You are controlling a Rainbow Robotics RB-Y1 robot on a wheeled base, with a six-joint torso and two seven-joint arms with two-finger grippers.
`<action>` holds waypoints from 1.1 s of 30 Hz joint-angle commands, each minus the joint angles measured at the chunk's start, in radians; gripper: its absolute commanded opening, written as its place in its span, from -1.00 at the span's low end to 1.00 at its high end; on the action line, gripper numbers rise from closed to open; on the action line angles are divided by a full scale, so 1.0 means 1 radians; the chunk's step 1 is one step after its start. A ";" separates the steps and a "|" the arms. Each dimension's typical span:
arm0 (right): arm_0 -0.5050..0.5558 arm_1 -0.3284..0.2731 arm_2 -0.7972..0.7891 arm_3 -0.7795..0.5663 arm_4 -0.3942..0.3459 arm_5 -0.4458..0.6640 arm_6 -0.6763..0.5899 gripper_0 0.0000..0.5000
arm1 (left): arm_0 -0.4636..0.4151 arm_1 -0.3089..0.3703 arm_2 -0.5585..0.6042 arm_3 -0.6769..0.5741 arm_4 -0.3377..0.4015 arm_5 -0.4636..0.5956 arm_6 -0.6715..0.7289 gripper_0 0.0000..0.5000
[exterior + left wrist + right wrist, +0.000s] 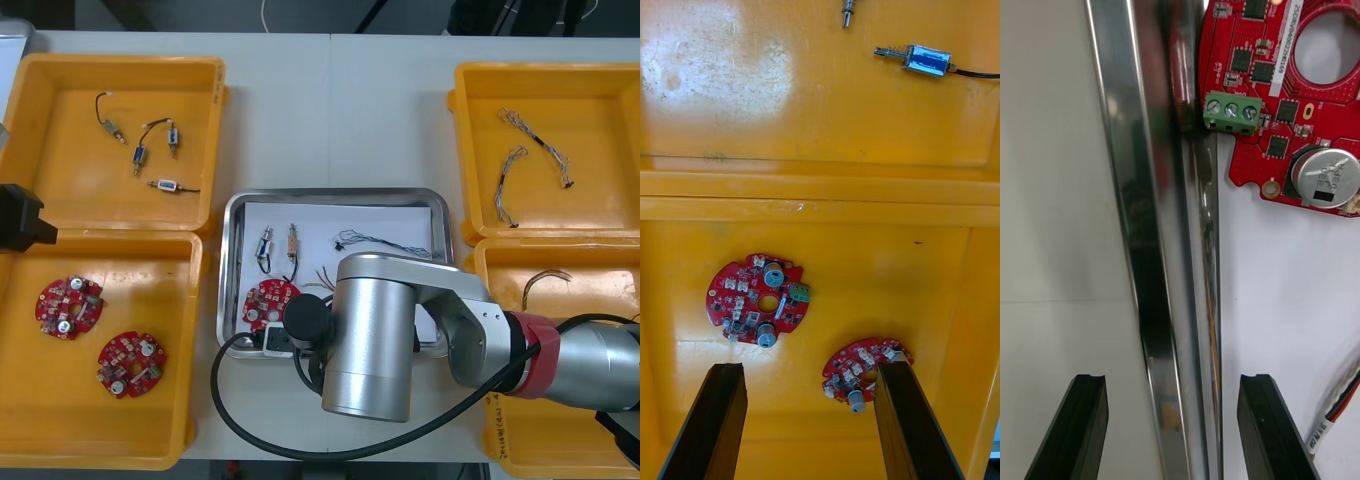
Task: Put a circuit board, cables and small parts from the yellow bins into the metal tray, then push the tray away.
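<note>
1 board (1277, 97), cables (385, 240) and parts (267, 245) are held in the tray (1150, 225); its rim is straddled by the released jaws of the right gripper (1171, 382), the board lying ahead. Grasping is judged due: firm rim contact is needed. The left gripper (809, 367) is parked, released, above a bin (820, 112).

— Where does the front camera sit?
— High above the table (330, 110), looking steeply down across all of it.
— And the wrist cameras?
— The right one is very close over the metal tray (1150, 225) rim by its near left corner. It shares the tray's circuit board (1255, 90) with the front view. The left one hangs higher over the left yellow bins (820, 187), sharing two boards (760, 300).
</note>
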 commanded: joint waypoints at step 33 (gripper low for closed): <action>-0.030 0.021 0.093 0.008 0.072 -0.060 0.012 0.39 | 0.016 0.046 0.033 -0.027 0.008 0.007 0.007 1.00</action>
